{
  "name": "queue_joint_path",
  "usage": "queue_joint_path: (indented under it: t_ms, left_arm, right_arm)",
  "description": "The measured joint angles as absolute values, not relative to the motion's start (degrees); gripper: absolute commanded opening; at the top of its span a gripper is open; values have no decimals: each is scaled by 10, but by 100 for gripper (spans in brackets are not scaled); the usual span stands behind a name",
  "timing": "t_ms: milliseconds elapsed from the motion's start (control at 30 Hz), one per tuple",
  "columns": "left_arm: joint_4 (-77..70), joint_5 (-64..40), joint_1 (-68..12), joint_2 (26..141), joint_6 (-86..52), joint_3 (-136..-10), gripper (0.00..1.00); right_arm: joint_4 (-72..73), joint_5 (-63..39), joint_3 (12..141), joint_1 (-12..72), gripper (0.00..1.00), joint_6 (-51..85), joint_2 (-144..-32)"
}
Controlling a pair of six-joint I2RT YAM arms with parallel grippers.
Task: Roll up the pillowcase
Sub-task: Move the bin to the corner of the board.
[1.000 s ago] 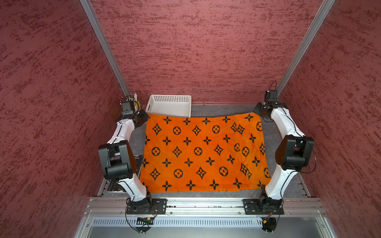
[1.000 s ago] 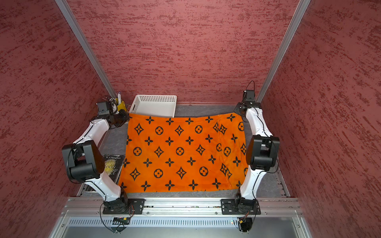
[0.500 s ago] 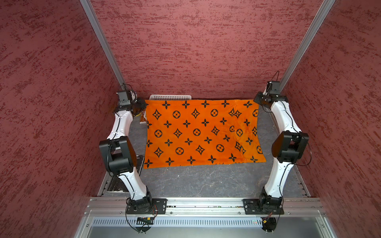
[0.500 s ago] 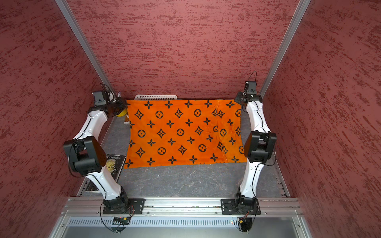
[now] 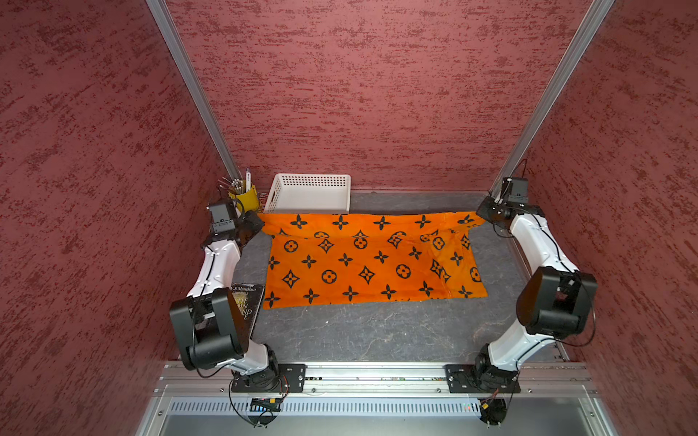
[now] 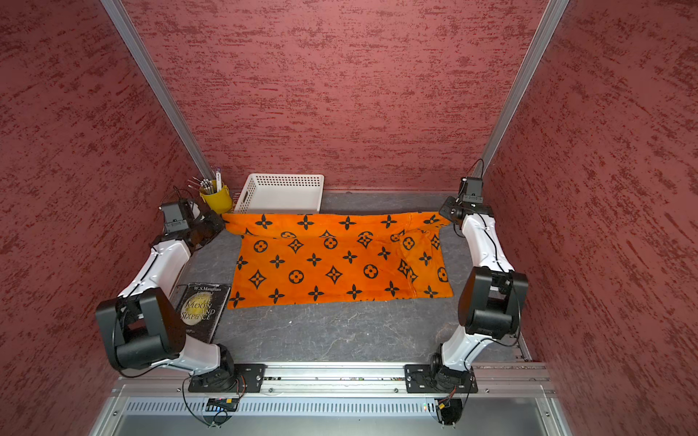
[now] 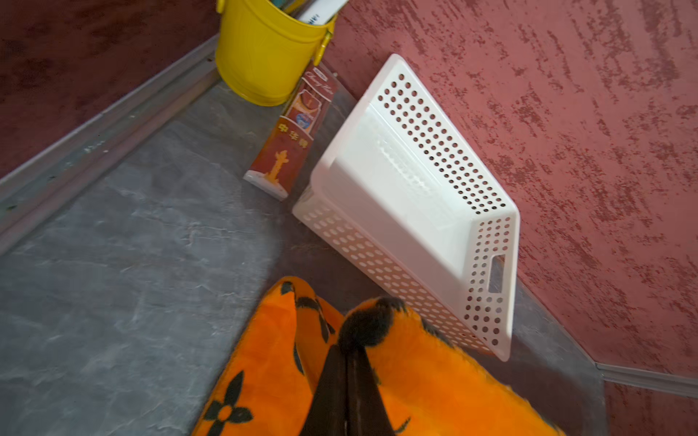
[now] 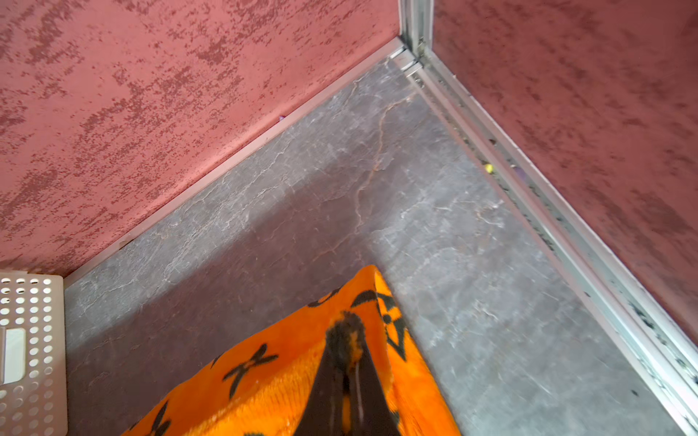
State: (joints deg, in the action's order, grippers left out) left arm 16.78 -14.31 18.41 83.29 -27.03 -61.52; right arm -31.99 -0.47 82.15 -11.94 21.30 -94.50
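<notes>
Because the plush pillowcase (image 5: 370, 264) looks limp and light, left hand (image 7: 346, 358) and right hand (image 8: 345, 362) each clamp tight on a corner, cloth sagging between them.

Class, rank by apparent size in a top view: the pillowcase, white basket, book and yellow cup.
1. pillowcase
2. white basket and book: look alike, the book partly hidden by the left arm, so unranked
3. yellow cup

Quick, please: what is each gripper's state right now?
Left gripper: closed, holding a far corner of the pillowcase.
Right gripper: closed, holding its other far corner.
</notes>
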Motion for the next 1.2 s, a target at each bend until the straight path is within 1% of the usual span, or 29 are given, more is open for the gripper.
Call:
queue_joint_path:
  t_ms: [200, 367, 633, 1200]
  left_arm:
    - [156, -115, 187, 769, -279, -526, 0]
    - [153, -94, 187, 703, -287, -461, 0]
    - [156, -80, 187, 644, -317, -388, 0]
    - [254, -33, 186, 595, -366, -364, 0]
  right_arm:
    - [-296, 10, 715, -127, 0, 237, -869]
    - [-290, 33, 639, -130, 0, 250, -834]
    - [-286, 63, 566, -141, 0, 268, -787]
    - [-296, 88, 499, -153, 0, 295, -729]
